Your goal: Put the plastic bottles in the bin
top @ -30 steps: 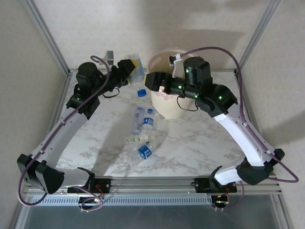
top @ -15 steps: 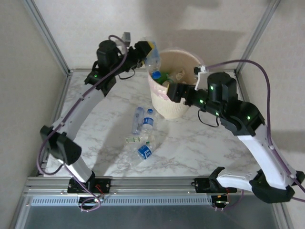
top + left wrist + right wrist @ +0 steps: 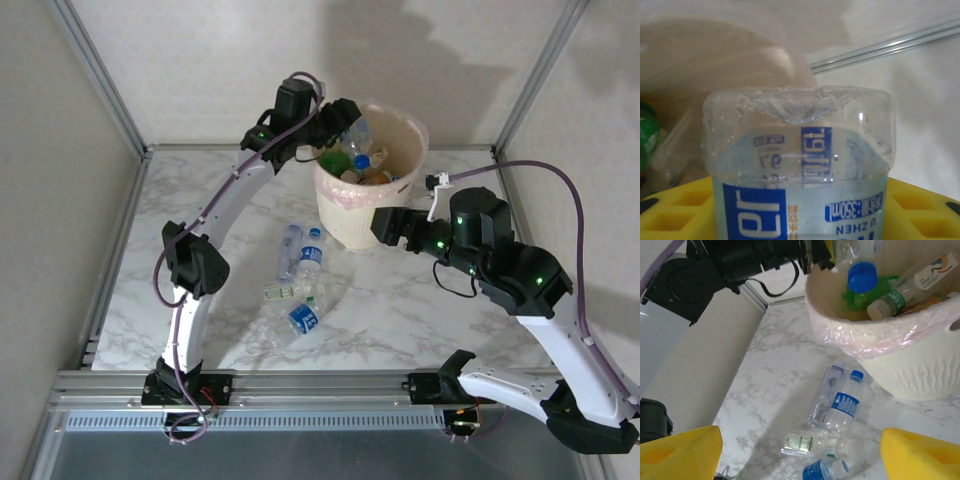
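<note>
Hovering over the bin (image 3: 352,218), the left pincer (image 3: 345,120) pinches a clear bottle (image 3: 800,165), cap down above the open mouth; not yet dropped. Several binned bottles (image 3: 890,300), green and clear, lie inside. Four loose bottles (image 3: 311,256) lie clustered on the table (image 3: 200,260) near the bin's base. Right pincer (image 3: 800,452) spread wide, empty, to the right of that cluster. Judgement: probably past halfway; this drop plus four pickups left.

light: bright, diffuse | shadows: soft on wall (image 3: 400,50) (top view) | focus: fair
</note>
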